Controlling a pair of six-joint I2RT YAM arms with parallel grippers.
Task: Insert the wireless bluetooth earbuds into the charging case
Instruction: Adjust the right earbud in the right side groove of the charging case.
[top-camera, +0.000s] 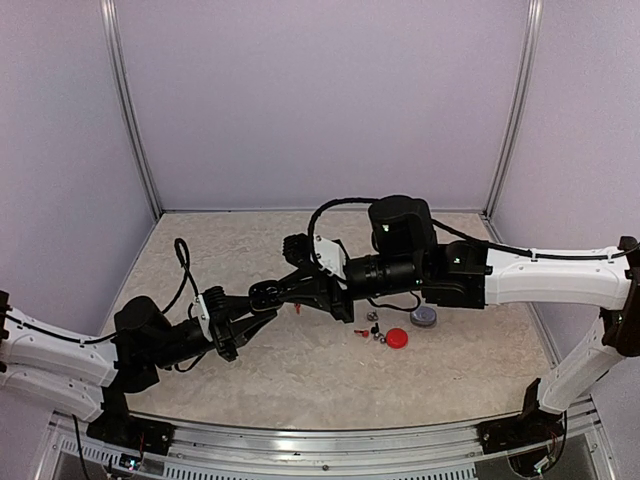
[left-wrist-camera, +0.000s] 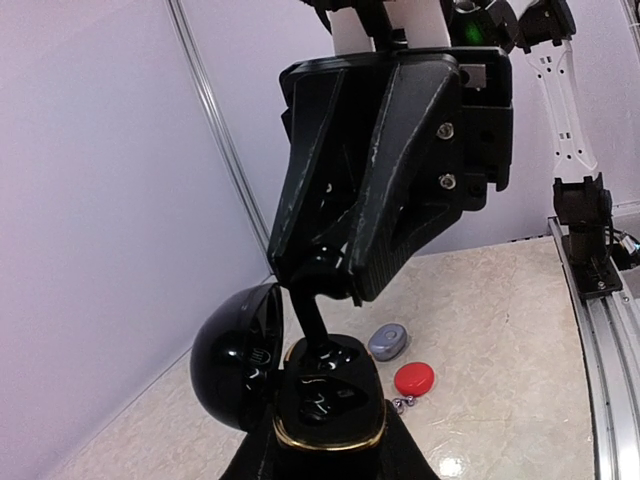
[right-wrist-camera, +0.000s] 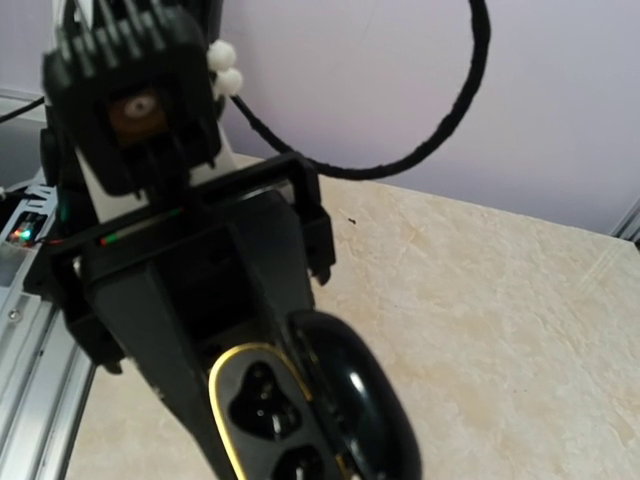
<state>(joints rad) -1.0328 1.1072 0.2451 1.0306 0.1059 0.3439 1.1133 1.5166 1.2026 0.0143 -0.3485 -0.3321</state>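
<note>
Your left gripper (top-camera: 262, 298) clamps the open black case (left-wrist-camera: 330, 400) upright to steady it, while your right gripper (left-wrist-camera: 325, 275) pinches a black earbud (left-wrist-camera: 310, 315) at its slot. Other earbuds (top-camera: 375, 328) lie beside the red case (top-camera: 397, 338).

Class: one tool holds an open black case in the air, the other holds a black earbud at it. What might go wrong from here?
1. The black earbud sits tilted in the right tool; it may catch the gold rim rather than seat.
2. The left tool grips the charging case off the table, so pressing down may twist or slip it.
3. The open lid stands close to that tool's fingers and could get knocked.
</note>
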